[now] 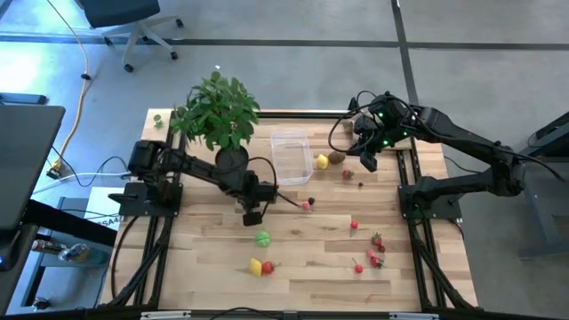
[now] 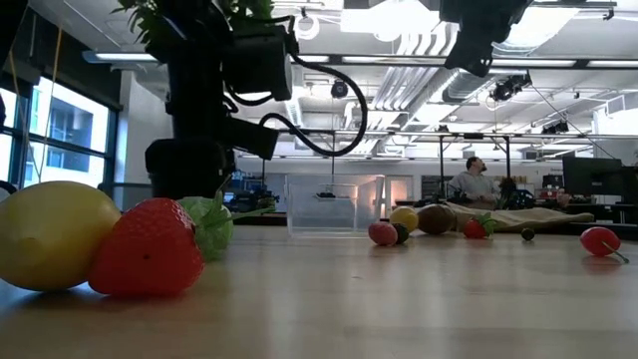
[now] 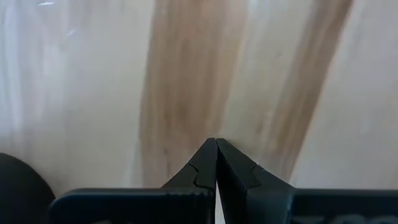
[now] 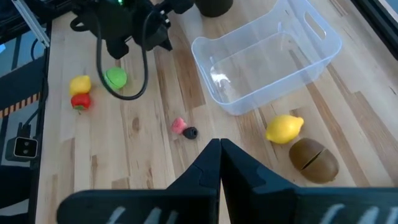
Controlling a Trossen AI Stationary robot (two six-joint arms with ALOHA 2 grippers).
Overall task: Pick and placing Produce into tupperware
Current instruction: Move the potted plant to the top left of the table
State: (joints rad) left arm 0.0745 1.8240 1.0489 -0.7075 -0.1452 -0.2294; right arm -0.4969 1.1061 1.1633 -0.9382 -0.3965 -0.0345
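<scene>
High view: the tupperware [image 1: 291, 156] stands empty on the wooden table [image 1: 311, 276], just right of the potted plant [image 1: 218, 114]. A yellow lemon [image 1: 321, 161] and a brown kiwi [image 1: 336, 158] lie just beside its right wall. The left gripper [image 1: 252, 216] sits over the table's middle, with a green round fruit [image 1: 262, 237] just beyond it toward the front edge. A second lemon with a red strawberry [image 1: 261, 267] touching it lies nearer the front. A pink berry [image 1: 306, 205] lies below the tub, and several red berries [image 1: 374, 251] are scattered over the right front area. The right gripper [image 1: 367, 160] hangs to the right of the kiwi.

Low view: the tupperware [image 2: 334, 204] is at mid-depth with nothing inside. A lemon [image 2: 50, 234] and a strawberry [image 2: 145, 249] touch each other in the foreground (the green fruit [image 2: 214, 224] sits partly behind them). A person [image 2: 471, 181] is seated in the room beyond.

Left wrist view: the left gripper [image 3: 216, 163] has its fingers pressed together with nothing between them, above bare wood.

Right wrist view: the right gripper [image 4: 220, 163] also has its fingers clenched together on nothing. Ahead lie the tupperware [image 4: 267, 59], a lemon [image 4: 284, 129], the kiwi [image 4: 314, 160] and the pink berry [image 4: 179, 126] with a small dark berry [image 4: 190, 132] touching it.
</scene>
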